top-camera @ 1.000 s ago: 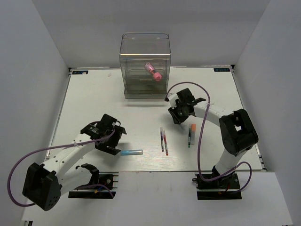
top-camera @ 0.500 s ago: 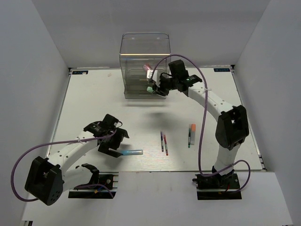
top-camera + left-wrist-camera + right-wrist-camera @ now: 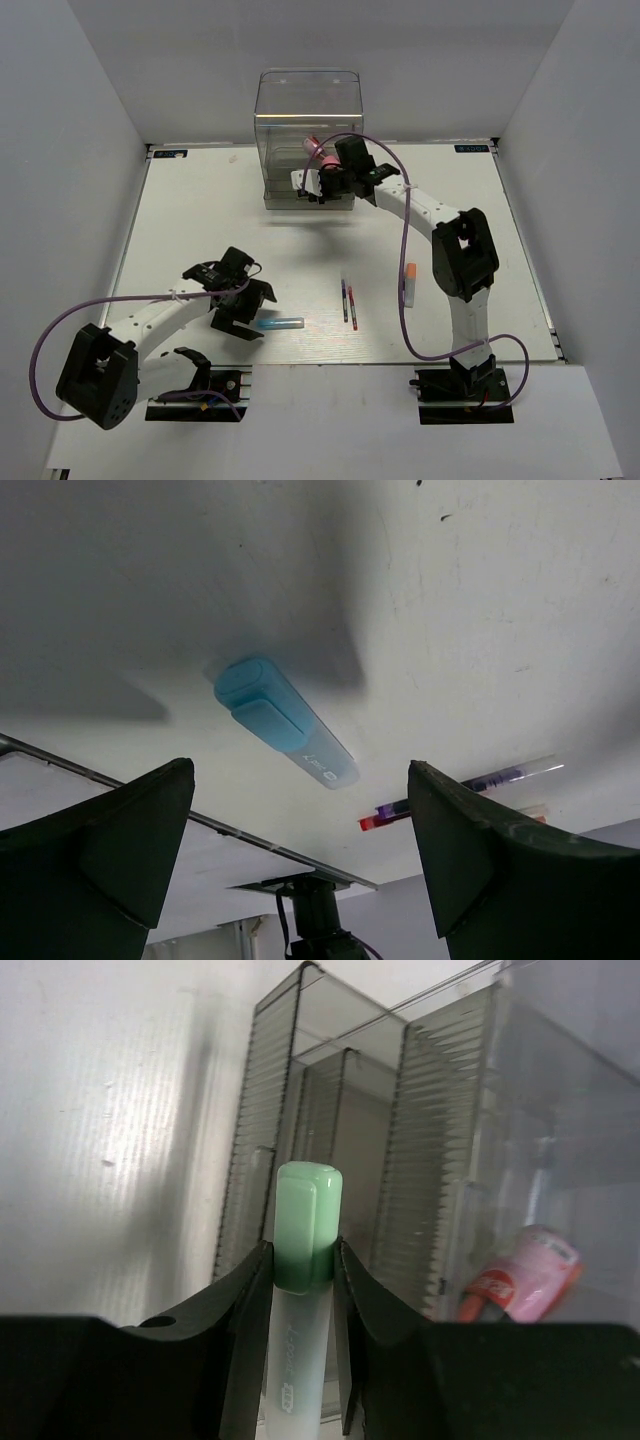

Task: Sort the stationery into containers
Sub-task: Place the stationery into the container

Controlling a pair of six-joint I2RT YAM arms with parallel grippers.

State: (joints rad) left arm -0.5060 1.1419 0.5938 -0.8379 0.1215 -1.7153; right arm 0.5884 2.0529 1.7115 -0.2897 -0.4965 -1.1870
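Note:
The clear organiser (image 3: 308,110) stands at the back of the table, with the stubby pink cylinder (image 3: 323,153) in its upper compartment. My right gripper (image 3: 313,184) is shut on the pale green marker (image 3: 306,1222) and holds it just in front of the organiser's ribbed drawers (image 3: 412,1150); the pink cylinder (image 3: 527,1278) shows at the right. My left gripper (image 3: 243,311) is open, jaws wide, just above the light blue stick (image 3: 280,324), which lies flat between the fingers in the left wrist view (image 3: 284,724). The purple pen (image 3: 345,298), the red pen (image 3: 352,308) and the orange-capped marker (image 3: 409,283) lie on the table.
White walls enclose the table on three sides. The right arm stretches diagonally from its base (image 3: 465,385) to the organiser, over the table's right half. The purple and red pens (image 3: 455,796) show beyond the blue stick in the left wrist view.
My right gripper carried the pale green marker from mid-table up to the organiser and then a little left along its front. My left gripper shifted slightly toward the blue stick.

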